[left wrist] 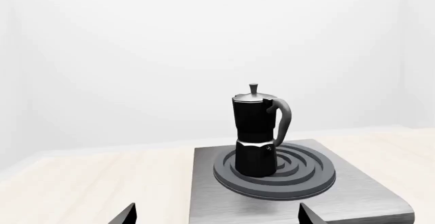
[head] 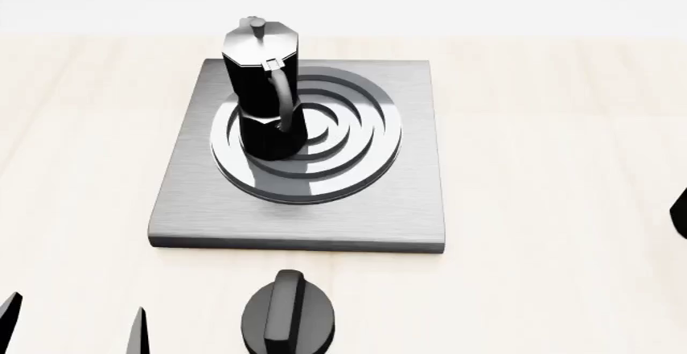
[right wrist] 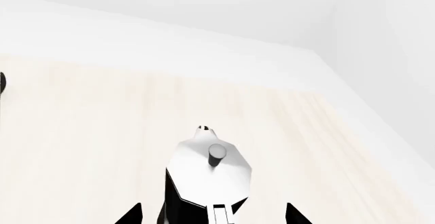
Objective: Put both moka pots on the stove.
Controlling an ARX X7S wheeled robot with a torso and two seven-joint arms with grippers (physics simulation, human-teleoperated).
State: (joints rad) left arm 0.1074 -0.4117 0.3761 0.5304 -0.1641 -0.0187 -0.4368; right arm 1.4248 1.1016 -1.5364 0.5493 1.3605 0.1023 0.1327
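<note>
Tabletop [head: 558,169] pale wood, walls white; left fingers [left wrist: 122,216] spread wide, empty; right fingers [right wrist: 129,216] parted around second moka pot [right wrist: 207,178].

The light was bright, even and soft, with hardly a shadow anywhere. The pale table [head: 558,177] and walls nearly washed out to white. The stove [head: 419,209] showed a brushed sheen, and its burner rings [head: 355,141] mirrored the pot [head: 265,88]. The second pot's lid [right wrist: 211,170] glared white. Everything was sharp, without blur or edge distortion.
</note>
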